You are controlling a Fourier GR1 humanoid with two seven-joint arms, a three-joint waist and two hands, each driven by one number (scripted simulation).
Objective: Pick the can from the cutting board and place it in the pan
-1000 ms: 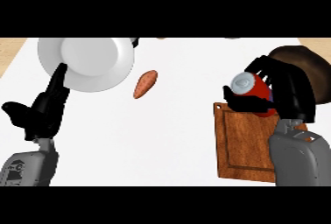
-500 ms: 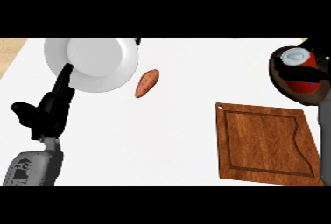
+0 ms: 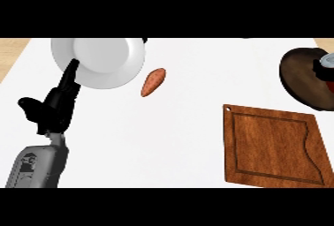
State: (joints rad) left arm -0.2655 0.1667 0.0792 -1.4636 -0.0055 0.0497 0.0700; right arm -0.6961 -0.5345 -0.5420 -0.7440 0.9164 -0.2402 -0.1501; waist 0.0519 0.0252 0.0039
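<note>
One can (image 3: 328, 66) at far right edge, held above dark pan (image 3: 303, 79), off cutting board (image 3: 275, 148). Probably light, rigid, smooth-sided; best taken around the middle. Left hand (image 3: 55, 103) at left, fingers straight, resting. Right hand at right edge, holding the can.

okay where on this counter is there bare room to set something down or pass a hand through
The widest bare patch is the middle of the counter, bordered by the left hand, the sweet potato and the cutting board. The board's top is bare too. Another strip lies between sweet potato and pan. The top-left corner is crowded by the plate, where the hand overlaps its rim.
</note>
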